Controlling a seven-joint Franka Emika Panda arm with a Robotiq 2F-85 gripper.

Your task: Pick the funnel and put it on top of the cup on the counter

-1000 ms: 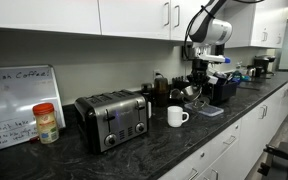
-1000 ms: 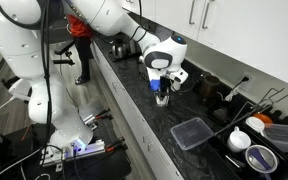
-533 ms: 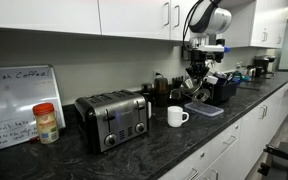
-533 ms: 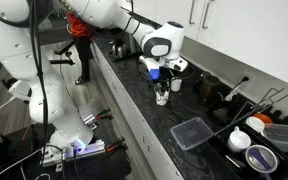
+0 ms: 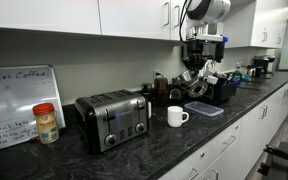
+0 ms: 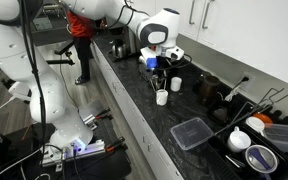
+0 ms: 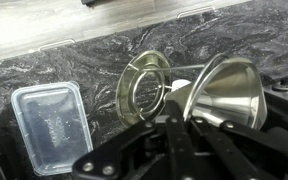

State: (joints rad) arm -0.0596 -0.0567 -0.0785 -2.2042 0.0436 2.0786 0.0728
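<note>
My gripper [image 5: 197, 72] hangs above the far part of the black speckled counter [image 5: 154, 145], shut on the silvery funnel [image 7: 229, 90]. In the wrist view the fingers [image 7: 179, 125] clamp the funnel and its wide mouth tilts sideways. In an exterior view the gripper [image 6: 155, 62] is raised above the white mug [image 6: 162, 97], clear of it. The mug [image 5: 176, 116] stands upright on the counter with its handle to the side, lower than the gripper and nearer the toaster.
A round metal ring-shaped object [image 7: 144, 88] hangs joined to the funnel below the gripper. A clear plastic container [image 7: 52, 120] sits beside it, also seen in both exterior views [image 5: 204, 109] [image 6: 192, 133]. A silver toaster [image 5: 112, 118], a red-lidded jar [image 5: 46, 123] and a whiteboard [image 5: 19, 100] stand farther along.
My gripper has risen straight up from the counter with the funnel in it. The mug has not moved.
</note>
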